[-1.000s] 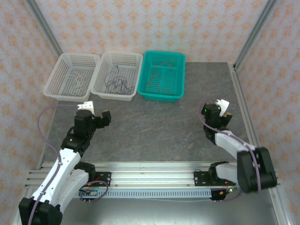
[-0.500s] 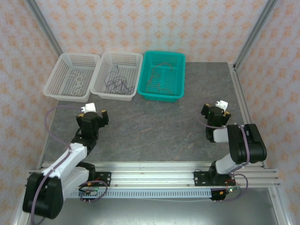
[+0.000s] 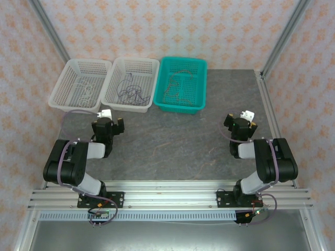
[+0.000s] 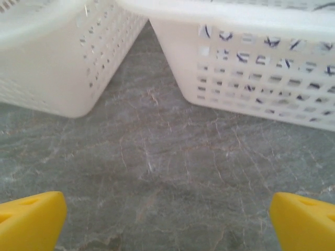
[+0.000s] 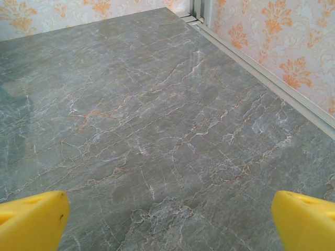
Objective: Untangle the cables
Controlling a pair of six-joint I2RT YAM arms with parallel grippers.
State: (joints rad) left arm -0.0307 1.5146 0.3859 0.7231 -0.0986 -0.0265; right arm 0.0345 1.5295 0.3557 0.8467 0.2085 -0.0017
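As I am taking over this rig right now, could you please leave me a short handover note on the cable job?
Left end effector: open, empty, low over the table, facing the left white basket and middle white basket.
Right end effector: open, empty, over the table near its right edge.
Where: white cables in the left white basket, dark blue cables in the middle white basket, red cables in the teal basket.
Done: colours look separated, one per basket.
Left: likely only a check; knots within a basket are too fine to judge.
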